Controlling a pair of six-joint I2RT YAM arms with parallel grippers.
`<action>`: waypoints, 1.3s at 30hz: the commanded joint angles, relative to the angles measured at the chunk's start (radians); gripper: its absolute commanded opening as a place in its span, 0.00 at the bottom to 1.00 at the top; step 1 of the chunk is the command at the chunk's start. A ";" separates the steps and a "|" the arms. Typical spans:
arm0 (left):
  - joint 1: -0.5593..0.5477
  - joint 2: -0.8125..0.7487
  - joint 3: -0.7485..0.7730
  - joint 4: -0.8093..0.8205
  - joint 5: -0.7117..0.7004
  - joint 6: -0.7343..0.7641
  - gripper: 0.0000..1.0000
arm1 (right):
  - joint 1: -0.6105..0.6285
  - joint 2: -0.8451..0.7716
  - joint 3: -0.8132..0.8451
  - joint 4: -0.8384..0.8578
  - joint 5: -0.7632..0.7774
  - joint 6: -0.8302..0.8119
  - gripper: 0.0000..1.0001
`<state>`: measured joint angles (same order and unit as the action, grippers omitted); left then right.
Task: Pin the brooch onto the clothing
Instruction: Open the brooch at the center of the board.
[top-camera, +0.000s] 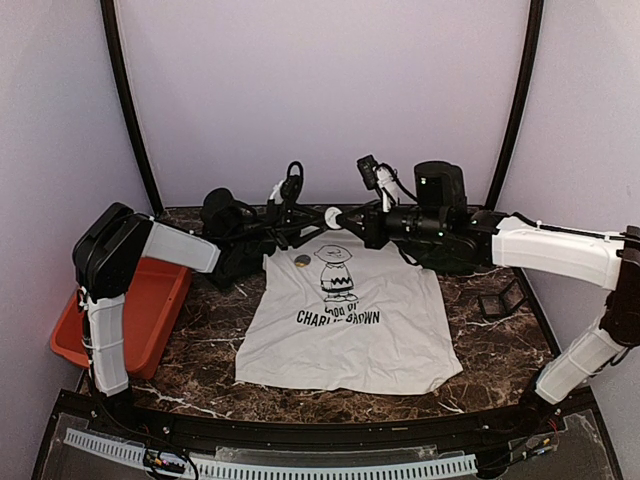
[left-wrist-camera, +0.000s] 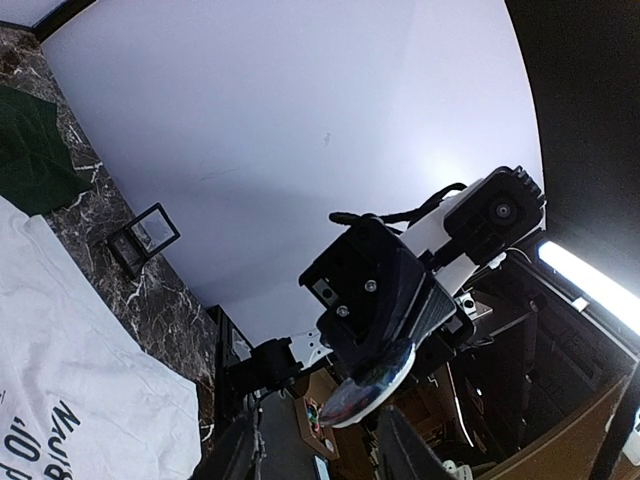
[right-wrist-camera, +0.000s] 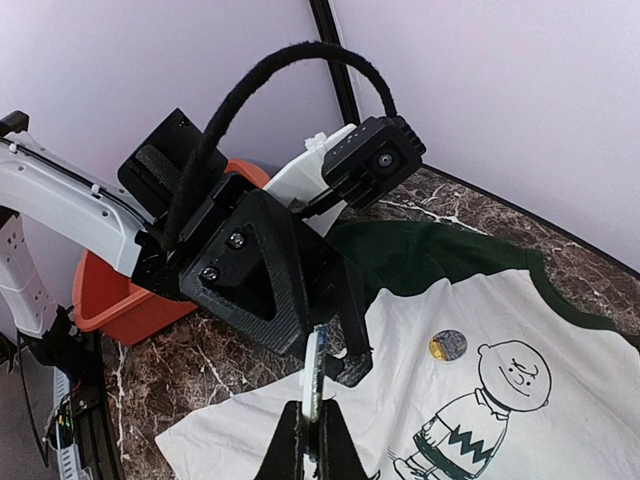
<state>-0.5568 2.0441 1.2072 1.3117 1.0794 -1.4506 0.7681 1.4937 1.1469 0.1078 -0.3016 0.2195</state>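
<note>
One T-shirt (top-camera: 350, 335), two brooches (top-camera: 333, 216) (top-camera: 302, 260), one bin (top-camera: 150, 310)

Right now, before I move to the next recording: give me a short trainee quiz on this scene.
1. Which gripper is shut on the brooch held in the air? A left, B right, C neither.
2. True or false: a round badge lies on the shirt.
3. Fill in: the orange bin stands on the robot's ___ side.
Key: 1 B, the right gripper; 2 true; 3 left.
</note>
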 joint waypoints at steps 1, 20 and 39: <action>0.003 -0.008 -0.006 0.259 -0.004 0.019 0.40 | -0.007 -0.016 -0.010 0.018 -0.025 0.009 0.00; -0.021 0.002 0.017 0.239 0.015 0.028 0.41 | 0.002 0.036 0.023 0.005 -0.019 0.007 0.00; -0.022 0.002 0.009 0.229 0.008 0.028 0.27 | 0.003 0.012 0.018 0.010 -0.012 0.003 0.00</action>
<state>-0.5755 2.0476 1.2076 1.3148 1.0794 -1.4345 0.7696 1.5242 1.1500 0.1066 -0.3176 0.2195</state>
